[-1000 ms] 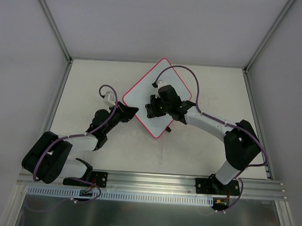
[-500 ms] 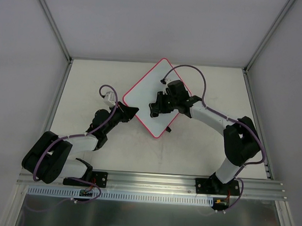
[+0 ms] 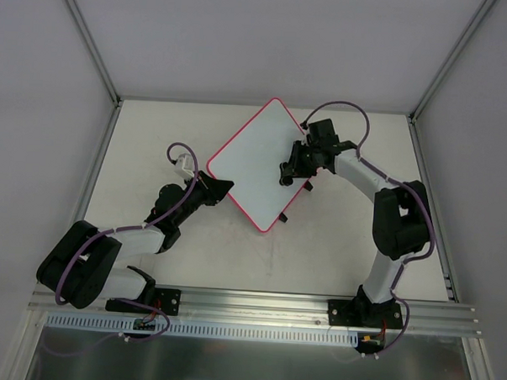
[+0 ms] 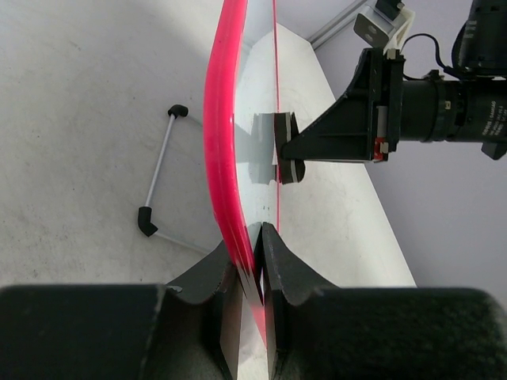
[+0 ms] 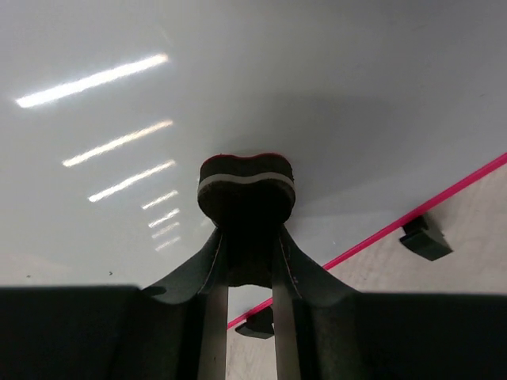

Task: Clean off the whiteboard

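The whiteboard [image 3: 250,160] is white with a red-pink rim and sits as a diamond at the table's middle, raised off the surface. My left gripper [image 3: 223,189] is shut on its left edge; in the left wrist view the jaws [image 4: 261,240] pinch the rim [image 4: 216,119]. My right gripper [image 3: 290,169] is shut on a small black eraser [image 5: 245,184] and presses it flat on the board's surface [image 5: 238,71] near its right edge. The eraser also shows in the left wrist view [image 4: 285,148]. No writing shows on the board.
A thin metal rod stand with black tips [image 4: 158,171] lies on the table under the board; part of it shows in the top view [image 3: 289,211]. Black tabs [image 5: 425,238] sit below the board's rim. Grey walls enclose the table; an aluminium rail [image 3: 257,306] runs along the near edge.
My right gripper has slid the eraser from the board's middle up and to the right, towards the right edge. The left gripper has kept its grip and has not moved.
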